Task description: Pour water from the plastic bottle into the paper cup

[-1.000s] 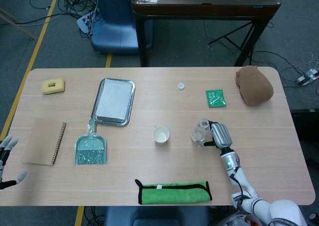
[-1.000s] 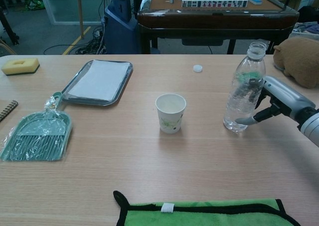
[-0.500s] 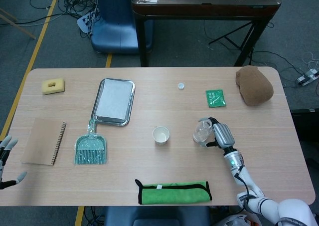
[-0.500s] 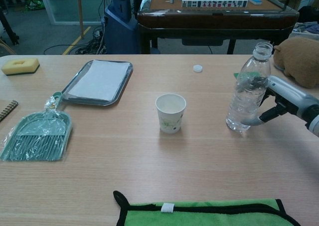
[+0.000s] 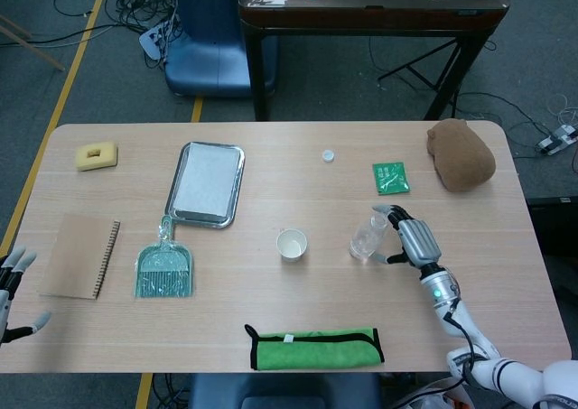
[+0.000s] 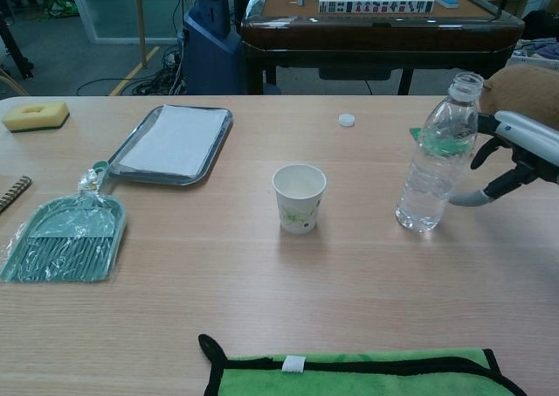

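Plastic bottle [image 6: 434, 164] now stands free and uncapped just left of the right hand [image 6: 515, 156], whose fingers have spread and backed off it, so the grasp is lost; paper cup [image 6: 299, 198] further left stays unfilled

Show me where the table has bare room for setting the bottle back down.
Bare wood lies between the paper cup and the plastic bottle, and in front of both, up to the green cloth. The near right corner, beside the right robot hand, is bare too. The left side is crowded: tray, dustpan, notebook.
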### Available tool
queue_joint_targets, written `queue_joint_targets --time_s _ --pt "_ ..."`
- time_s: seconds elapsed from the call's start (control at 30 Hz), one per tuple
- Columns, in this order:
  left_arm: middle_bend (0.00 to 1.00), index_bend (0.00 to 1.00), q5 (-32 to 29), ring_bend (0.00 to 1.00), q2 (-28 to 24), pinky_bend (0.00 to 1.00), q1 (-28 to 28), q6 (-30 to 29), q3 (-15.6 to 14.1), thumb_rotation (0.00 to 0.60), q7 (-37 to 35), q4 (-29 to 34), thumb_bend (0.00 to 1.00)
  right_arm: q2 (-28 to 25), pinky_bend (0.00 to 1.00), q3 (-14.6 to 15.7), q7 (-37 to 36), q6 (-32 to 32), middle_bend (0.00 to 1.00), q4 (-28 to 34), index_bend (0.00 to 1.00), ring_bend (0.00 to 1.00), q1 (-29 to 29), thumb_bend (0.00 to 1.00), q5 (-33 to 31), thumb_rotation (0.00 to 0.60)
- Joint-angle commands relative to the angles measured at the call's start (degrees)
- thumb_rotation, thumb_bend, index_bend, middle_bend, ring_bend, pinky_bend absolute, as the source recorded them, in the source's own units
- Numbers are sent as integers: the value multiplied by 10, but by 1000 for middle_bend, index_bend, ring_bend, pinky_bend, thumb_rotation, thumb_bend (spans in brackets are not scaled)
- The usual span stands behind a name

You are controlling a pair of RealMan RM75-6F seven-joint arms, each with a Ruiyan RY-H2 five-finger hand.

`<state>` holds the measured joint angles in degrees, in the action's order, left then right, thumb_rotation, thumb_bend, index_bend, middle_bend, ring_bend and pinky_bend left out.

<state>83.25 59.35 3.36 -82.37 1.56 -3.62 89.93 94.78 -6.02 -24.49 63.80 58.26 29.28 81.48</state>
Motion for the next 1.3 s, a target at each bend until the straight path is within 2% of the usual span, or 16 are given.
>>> queue_joint_targets --time_s 0.03,0.23,0.53,0.77,1.03,1.3 --pt "0 0 1 40 1 348 1 1 -1 600 4 1 154 -39 363 -1 30 -3 182 45 149 123 -8 0 -6 600" --pt "0 0 6 40 3 348 2 1 -3 600 16 7 154 -115 344 4 93 -19 178 138 137 117 -20 0 -24 600" --pt "0 0 8 40 4 348 4 -1 -3 600 28 15 154 -250 317 22 254 -30 178 304 137 117 -49 0 -79 600" --pt "0 0 13 40 4 348 4 -6 -3 600 33 21 154 -323 315 35 367 18 178 398 137 117 -83 0 -116 600" --pt "0 0 17 40 4 348 4 -11 -3 600 39 31 154 -353 315 49 421 106 178 438 137 117 -136 0 -104 600" --pt "0 0 23 40 6 348 3 -17 -5 600 51 38 154 -364 315 64 412 170 179 446 137 117 -185 0 -64 600"
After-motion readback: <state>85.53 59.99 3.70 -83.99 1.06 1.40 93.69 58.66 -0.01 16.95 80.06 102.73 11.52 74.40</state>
